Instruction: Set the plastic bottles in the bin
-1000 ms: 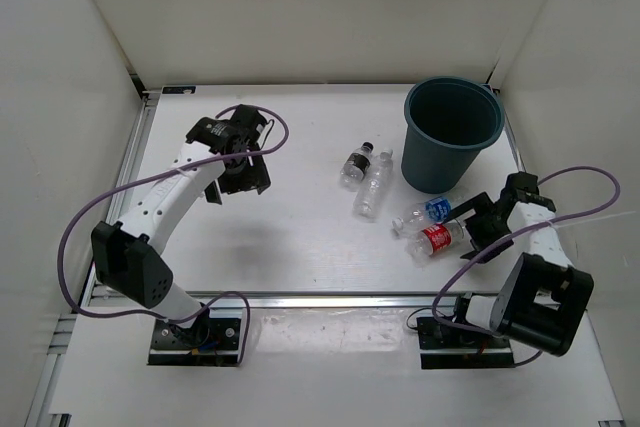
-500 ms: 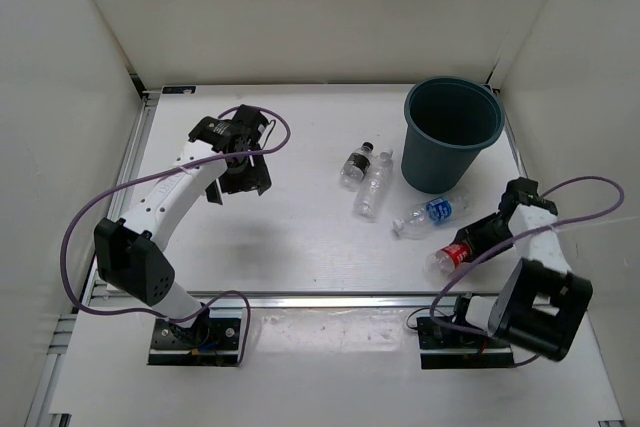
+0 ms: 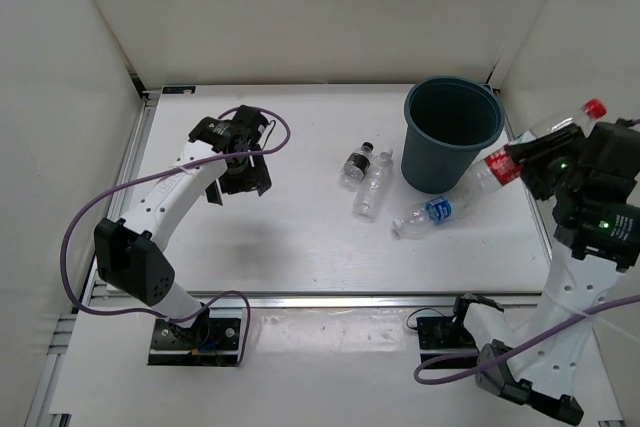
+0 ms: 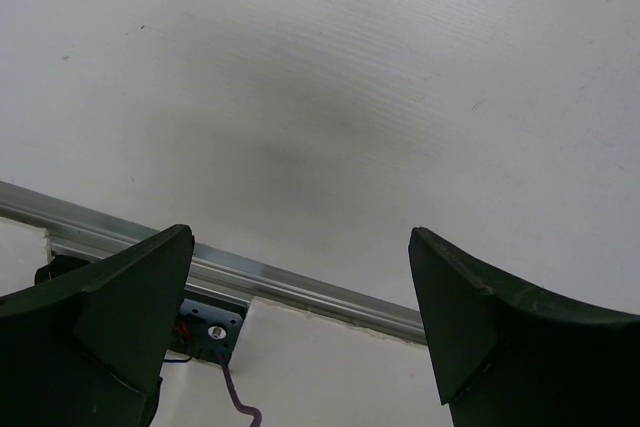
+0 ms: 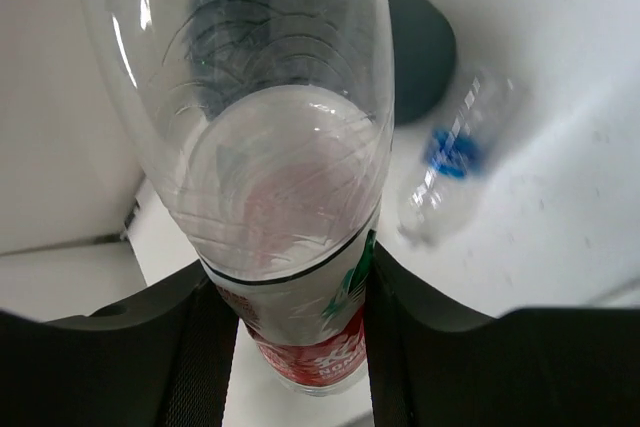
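My right gripper (image 3: 532, 159) is shut on the red-label bottle (image 3: 499, 165) and holds it high in the air, just right of the bin (image 3: 452, 137). In the right wrist view this bottle (image 5: 270, 147) fills the space between the fingers (image 5: 200, 347), with the bin (image 5: 425, 47) behind it. The blue-label bottle (image 3: 432, 213) lies on the table in front of the bin. A dark-label bottle (image 3: 356, 165) and a plain one (image 3: 373, 187) lie side by side left of the bin. My left gripper (image 3: 245, 162) hangs open over the left of the table, holding nothing (image 4: 297, 247).
White walls enclose the table on three sides. An aluminium rail (image 4: 300, 282) runs along the near edge, with the arm bases (image 3: 195, 337) in front of it. A purple cable (image 3: 85, 217) loops beside the left arm.
My right gripper shut on the red-label bottle at the table and lifted it up and to the right, beside the bin's rim. The left arm has hardly moved.
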You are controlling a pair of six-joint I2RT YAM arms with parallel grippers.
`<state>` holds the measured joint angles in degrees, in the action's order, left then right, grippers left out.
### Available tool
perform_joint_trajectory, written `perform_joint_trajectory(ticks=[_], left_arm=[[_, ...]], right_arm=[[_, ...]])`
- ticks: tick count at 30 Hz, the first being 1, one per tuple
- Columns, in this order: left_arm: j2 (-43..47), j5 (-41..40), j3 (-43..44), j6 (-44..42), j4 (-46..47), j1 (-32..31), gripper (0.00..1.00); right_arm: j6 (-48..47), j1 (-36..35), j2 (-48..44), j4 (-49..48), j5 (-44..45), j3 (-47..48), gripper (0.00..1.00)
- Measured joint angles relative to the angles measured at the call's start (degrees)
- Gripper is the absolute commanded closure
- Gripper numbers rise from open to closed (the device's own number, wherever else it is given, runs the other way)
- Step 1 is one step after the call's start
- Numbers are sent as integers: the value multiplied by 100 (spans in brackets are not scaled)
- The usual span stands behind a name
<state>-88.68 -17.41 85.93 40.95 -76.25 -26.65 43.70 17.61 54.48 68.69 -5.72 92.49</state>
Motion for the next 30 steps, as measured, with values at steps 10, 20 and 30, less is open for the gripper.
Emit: perform_joint_trajectory(ticks=[10,20,30], left_arm=[[0,-4,15,0,0,0,0],[-76,-205,205,-7,-15,-7,0],[-83,-391,214,-20,-28,-9,0]], right_arm=[[-92,-881,3108,-1537,459,1711,55],[-308,-1722,4210,-1687,1237,2321,0],[295,-619,1458,-1790,1279,-1102,0]])
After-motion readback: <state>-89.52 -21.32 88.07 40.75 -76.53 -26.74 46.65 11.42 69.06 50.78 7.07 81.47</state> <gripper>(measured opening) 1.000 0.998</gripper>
